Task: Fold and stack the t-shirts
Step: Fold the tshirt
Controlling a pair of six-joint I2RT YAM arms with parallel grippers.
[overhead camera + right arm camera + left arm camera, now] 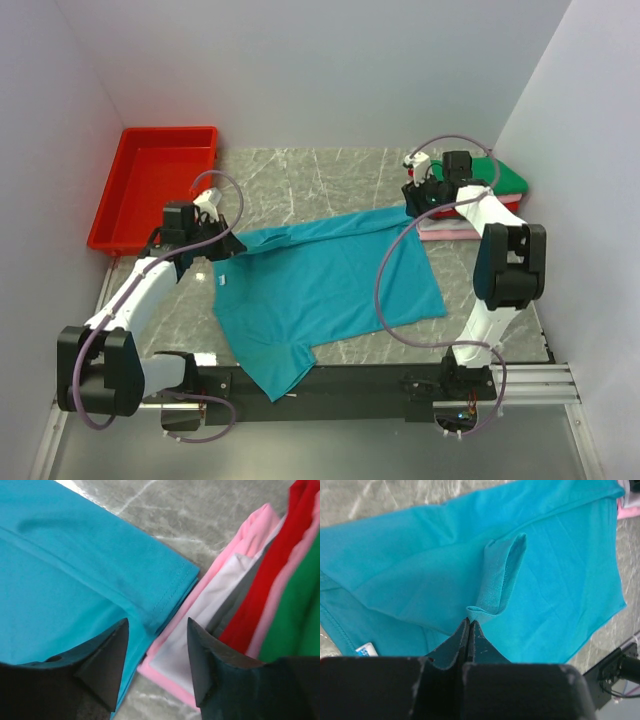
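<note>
The teal t-shirt [330, 285] is spread open on the middle of the table [300, 170], not yet folded. One sleeve [280, 372] trails over the near edge.

The main risk is judged to lie at its far right corner [175, 587]. That corner touches the pink shirt [220, 580] at the bottom of the stack of folded shirts [270, 575]. The right gripper [157, 655] is held over this seam with its fingers apart, one above the teal cloth and one above the pink. If it were closed here, both cloths could be caught together and the stack dragged or toppled when the corner is lifted.

A second risk is seen at the left side. The left gripper [468, 630] is pressed together on a thin pinch of the teal cloth at the shirt's left edge, and a curled hem loop [502, 575] stands up just beyond its tips. So small a bite could slip under tension, and the curl could be trapped inside a fold as a crease. The hanging sleeve could also be snagged on the table edge when the cloth is pulled.

The shirt therefore stretches between the two grippers, gripped at the left and merely straddled at the right. Its white label [366, 650] lies close beside the left fingers. The red tray [150, 190] stands close by at the far left.
</note>
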